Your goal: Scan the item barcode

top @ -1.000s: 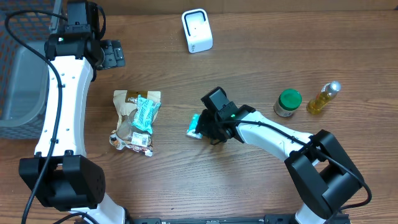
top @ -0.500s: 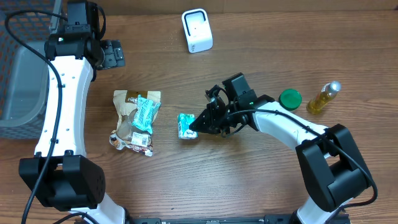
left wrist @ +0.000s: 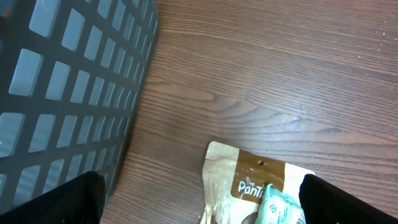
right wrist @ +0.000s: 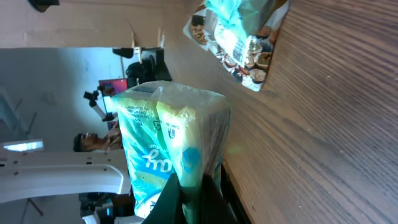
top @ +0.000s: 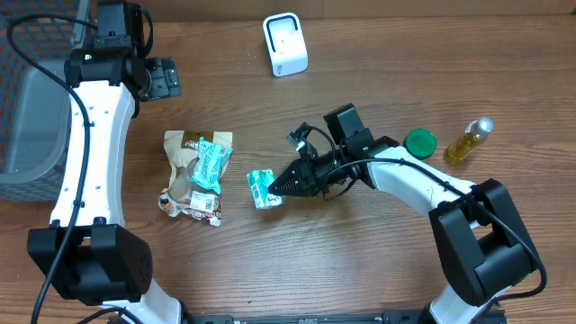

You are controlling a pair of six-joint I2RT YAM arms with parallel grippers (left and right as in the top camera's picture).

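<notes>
My right gripper (top: 281, 185) is shut on one end of a small teal and white packet (top: 262, 189), held well above the wood near the table's middle. In the right wrist view the packet (right wrist: 169, 140) stands up out of the pinched black fingers (right wrist: 176, 200). A white scanner (top: 285, 43) stands at the back of the table, well away from the packet. My left gripper (top: 165, 77) hangs open at the back left, with nothing between its fingers (left wrist: 53, 200).
A brown snack bag (top: 191, 175) with a second teal packet (top: 212, 163) on it lies left of centre, also in the left wrist view as the snack bag (left wrist: 249, 182). A dark mesh basket (top: 27, 108) is at the far left. A green-lidded jar (top: 418, 142) and an oil bottle (top: 468, 141) stand at right.
The right arm has swung its wrist round and carried the teal packet leftward, toward the snack bag. The green-lidded jar now shows less of its body. The left arm has not moved.
</notes>
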